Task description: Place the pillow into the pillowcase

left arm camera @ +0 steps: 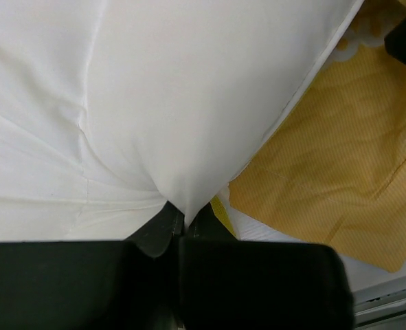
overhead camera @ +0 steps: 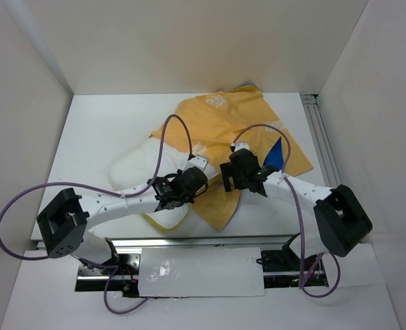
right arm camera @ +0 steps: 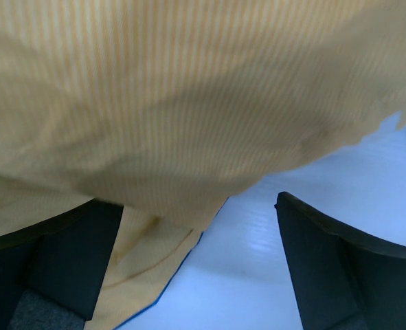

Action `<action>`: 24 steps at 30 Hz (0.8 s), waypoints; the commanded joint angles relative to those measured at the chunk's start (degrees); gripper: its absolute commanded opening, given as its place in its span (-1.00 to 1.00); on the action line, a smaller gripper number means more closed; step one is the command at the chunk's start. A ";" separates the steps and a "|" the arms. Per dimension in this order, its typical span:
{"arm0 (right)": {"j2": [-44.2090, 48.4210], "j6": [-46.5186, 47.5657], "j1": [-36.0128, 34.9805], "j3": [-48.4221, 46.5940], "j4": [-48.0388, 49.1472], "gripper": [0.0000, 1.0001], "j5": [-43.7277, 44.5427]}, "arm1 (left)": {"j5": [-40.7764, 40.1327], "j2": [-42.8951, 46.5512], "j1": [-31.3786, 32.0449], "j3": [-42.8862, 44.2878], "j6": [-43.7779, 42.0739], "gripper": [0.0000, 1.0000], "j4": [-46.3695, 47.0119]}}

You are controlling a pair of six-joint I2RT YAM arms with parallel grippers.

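Observation:
The white pillow (overhead camera: 137, 170) lies left of centre, partly on top of the mustard-orange pillowcase (overhead camera: 223, 124). My left gripper (overhead camera: 192, 180) is at the pillow's near right corner. In the left wrist view the pillow (left arm camera: 154, 103) fills the frame, and the left gripper (left arm camera: 184, 221) is shut on a pinched corner of it, with the pillowcase (left arm camera: 340, 172) to the right. My right gripper (overhead camera: 229, 173) hovers over the pillowcase's near edge. In the right wrist view the right gripper (right arm camera: 203, 265) is open; the pillowcase (right arm camera: 189, 103) drapes over its left finger (right arm camera: 58, 254), nothing pinched.
A blue patch (overhead camera: 278, 155) of the pillowcase's other side shows by the right arm. White walls enclose the table (overhead camera: 99, 130) on three sides. A metal rail (overhead camera: 321, 137) runs along the right edge. Purple cables loop over both arms.

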State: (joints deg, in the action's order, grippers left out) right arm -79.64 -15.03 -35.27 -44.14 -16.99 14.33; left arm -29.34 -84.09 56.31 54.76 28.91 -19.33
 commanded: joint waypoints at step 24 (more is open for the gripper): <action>16.27 9.84 -5.87 -23.79 -5.43 -1.00 -51.65 | -1.59 -7.83 -5.16 37.07 5.63 -1.00 1.32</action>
State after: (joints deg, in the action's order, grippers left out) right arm -64.34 -7.29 -39.00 -64.38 -21.74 -15.42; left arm -27.55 -88.49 52.18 87.05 30.98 -25.50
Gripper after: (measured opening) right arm 0.009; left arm 0.053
